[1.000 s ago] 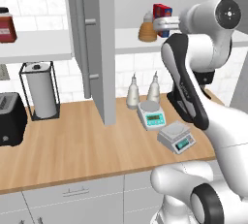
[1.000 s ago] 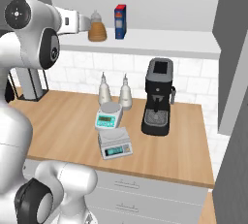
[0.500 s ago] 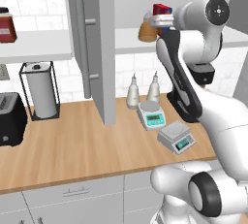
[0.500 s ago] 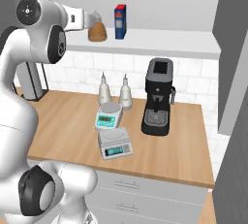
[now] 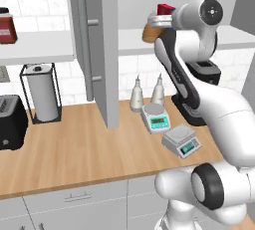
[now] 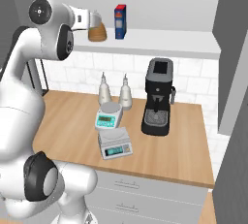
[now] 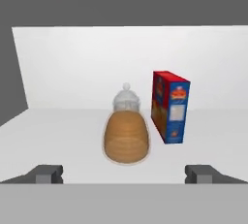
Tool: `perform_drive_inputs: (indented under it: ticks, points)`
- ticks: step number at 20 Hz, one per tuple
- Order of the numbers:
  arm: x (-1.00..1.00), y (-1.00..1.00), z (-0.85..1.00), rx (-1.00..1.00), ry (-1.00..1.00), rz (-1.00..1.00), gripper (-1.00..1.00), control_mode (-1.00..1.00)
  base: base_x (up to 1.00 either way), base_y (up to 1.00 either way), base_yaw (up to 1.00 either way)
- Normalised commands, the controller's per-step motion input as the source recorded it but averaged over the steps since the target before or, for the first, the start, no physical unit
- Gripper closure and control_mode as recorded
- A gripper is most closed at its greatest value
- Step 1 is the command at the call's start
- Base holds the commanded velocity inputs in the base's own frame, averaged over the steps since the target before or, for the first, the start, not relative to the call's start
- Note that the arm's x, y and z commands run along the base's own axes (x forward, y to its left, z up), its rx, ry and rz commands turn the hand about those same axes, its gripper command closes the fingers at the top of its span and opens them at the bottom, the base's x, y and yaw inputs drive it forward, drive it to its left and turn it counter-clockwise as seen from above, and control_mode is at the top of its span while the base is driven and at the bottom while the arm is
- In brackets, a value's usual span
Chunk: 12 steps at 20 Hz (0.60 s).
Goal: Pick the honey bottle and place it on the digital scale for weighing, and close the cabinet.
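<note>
While you line up: the gripper (image 7: 124,173) is level with the cabinet (image 5: 94,50) shelf, reaching for the bottle.
Jaws: spread wide, nothing between them.
Honey bottle (image 7: 125,130): dead ahead at 12 o'clock, upright on the shelf.
Box (image 7: 170,107): just beside the bottle at 2 o'clock; keep off it.
Approach: push straight in, then close low on the amber body.
Digital scale (image 6: 115,143): on the counter below.
</note>
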Motion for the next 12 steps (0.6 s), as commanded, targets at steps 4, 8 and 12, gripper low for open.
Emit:
perform_drive_inputs:
  ticks: [4, 8, 12]
  points:
    - [0.55, 0.0, 0.0, 0.0, 0.0, 0.0, -1.0, -1.0, 0.0, 0.0, 0.0]
    - [0.53, 0.0, 0.0, 0.0, 0.0, 0.0, -1.0, -1.0, 0.0, 0.0, 0.0]
    - [0.49, 0.01, -0.02, 0.0, 0.01, 0.0, -1.0, -1.0, 0.0, 0.0, 0.0]
